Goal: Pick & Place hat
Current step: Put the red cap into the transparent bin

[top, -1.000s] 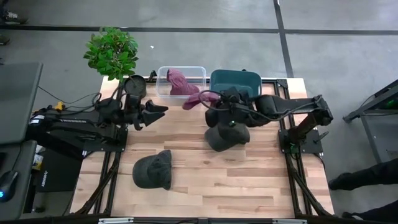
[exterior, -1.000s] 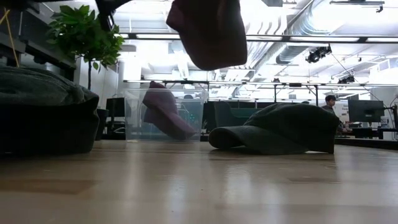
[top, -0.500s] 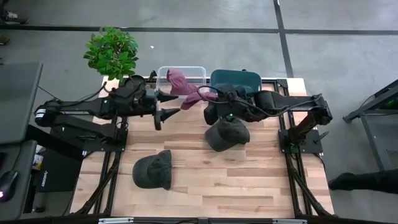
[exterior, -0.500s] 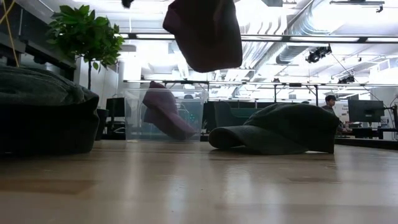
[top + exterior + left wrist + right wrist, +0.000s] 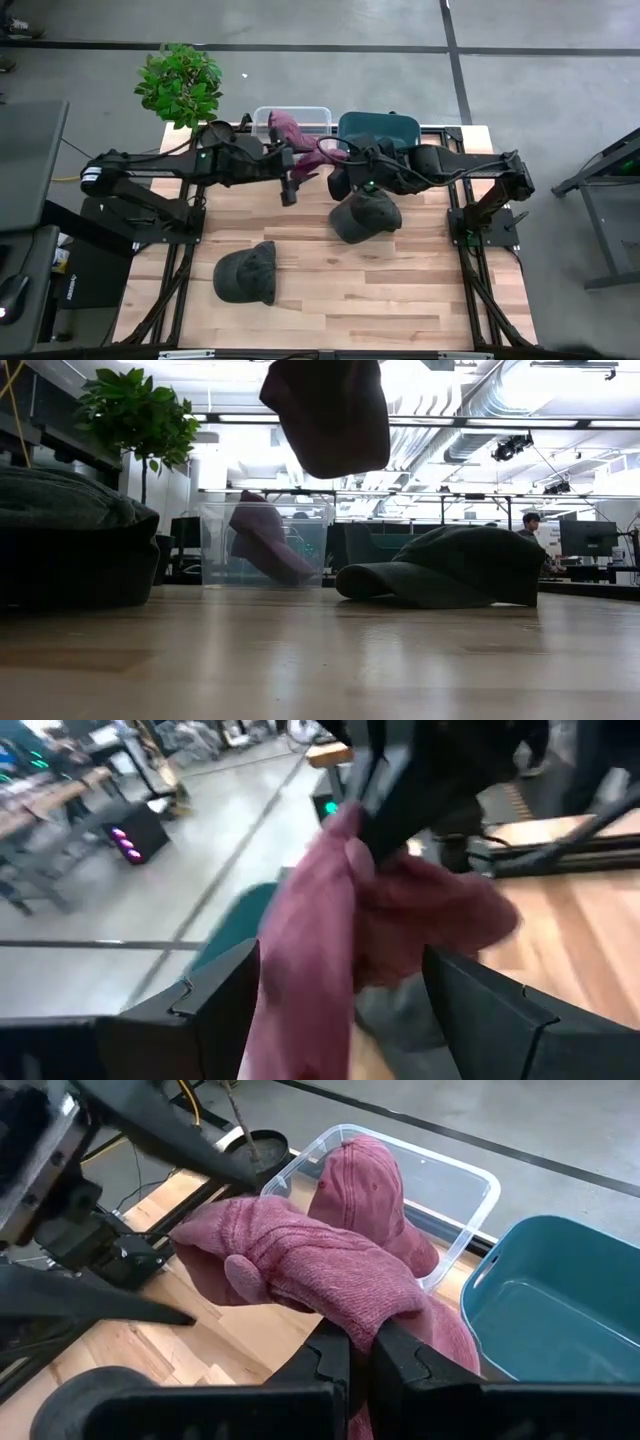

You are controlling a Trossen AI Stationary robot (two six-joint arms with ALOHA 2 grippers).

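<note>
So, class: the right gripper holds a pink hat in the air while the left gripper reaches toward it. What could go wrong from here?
1. The right gripper pinches only a fold of the pink hat; it may slip.
2. The open left gripper is close beside the right arm; they could collide.
3. The clear bin already holds a pink hat, so another may not seat inside.

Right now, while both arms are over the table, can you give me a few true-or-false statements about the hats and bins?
1. The right gripper is shut on the pink hat. True.
2. The left gripper is clamped on a dark hat. False: it is open, around the hanging pink hat.
3. The clear bin is empty. False: another pink hat sits in it.
4. Two dark hats lie on the table. True.
5. The teal bin stands left of the clear bin. False: it stands on its right in the high view.
</note>
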